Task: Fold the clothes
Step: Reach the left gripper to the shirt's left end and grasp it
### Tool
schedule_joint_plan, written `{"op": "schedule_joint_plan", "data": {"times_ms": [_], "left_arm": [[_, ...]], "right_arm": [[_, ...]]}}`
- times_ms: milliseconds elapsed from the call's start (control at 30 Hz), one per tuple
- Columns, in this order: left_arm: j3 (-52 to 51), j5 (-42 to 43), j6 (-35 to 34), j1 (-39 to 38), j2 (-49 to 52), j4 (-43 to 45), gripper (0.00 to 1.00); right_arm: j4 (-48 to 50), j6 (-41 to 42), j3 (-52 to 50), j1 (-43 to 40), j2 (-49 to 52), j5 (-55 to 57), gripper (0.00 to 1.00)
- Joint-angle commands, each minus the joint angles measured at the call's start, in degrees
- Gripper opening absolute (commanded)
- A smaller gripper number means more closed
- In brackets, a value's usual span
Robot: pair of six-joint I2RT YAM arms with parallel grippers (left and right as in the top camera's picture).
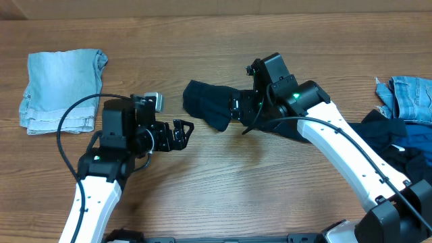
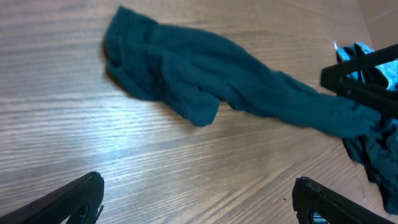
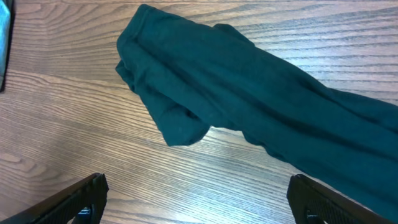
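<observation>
The dark trousers (image 1: 206,106) lie bunched up in the middle of the worktop (image 1: 223,182). The right pincer (image 1: 237,108) is over them, wide apart, holding nothing. The left pincer (image 1: 181,132) is near them, also wide and empty.

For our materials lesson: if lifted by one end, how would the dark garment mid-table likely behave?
Probably floppy: the dark garment lies in soft rumpled folds, so it should sag and drape. Pushed, it would likely bunch up on the wooden table rather than slide whole.

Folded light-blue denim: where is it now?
Overhead, the folded denim lies at the table's far left, apart from the left gripper beside it.
</observation>
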Motion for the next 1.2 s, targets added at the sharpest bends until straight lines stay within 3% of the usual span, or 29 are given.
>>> {"op": "schedule_joint_plan", "data": {"times_ms": [0, 100, 167, 500, 1167], "left_arm": [[2.1, -3.1, -1.4, -6.4, 0.3, -0.5, 1.0], [5.2, -15.6, -1.9, -16.4, 0.3, -5.3, 1.0], [7.5, -18.2, -1.8, -20.7, 0.3, -7.1, 1.0], [9.6, -10.6, -1.6, -21.6, 0.3, -7.2, 1.0], [9.6, -12.8, -1.7, -21.6, 1.6, -7.2, 1.0]], "right_arm": [[0.1, 0.2, 1.3, -0.2, -1.5, 0.5, 0.97], [-0.1, 0.2, 1.3, -0.2, -1.5, 0.6, 0.97], [-0.4, 0.2, 1.3, -0.2, -1.5, 0.5, 0.97], [-0.5, 0.2, 1.3, -0.2, -1.5, 0.5, 0.97], [-2.0, 0.3, 1.3, -2.6, -3.2, 0.5, 0.98]]}}
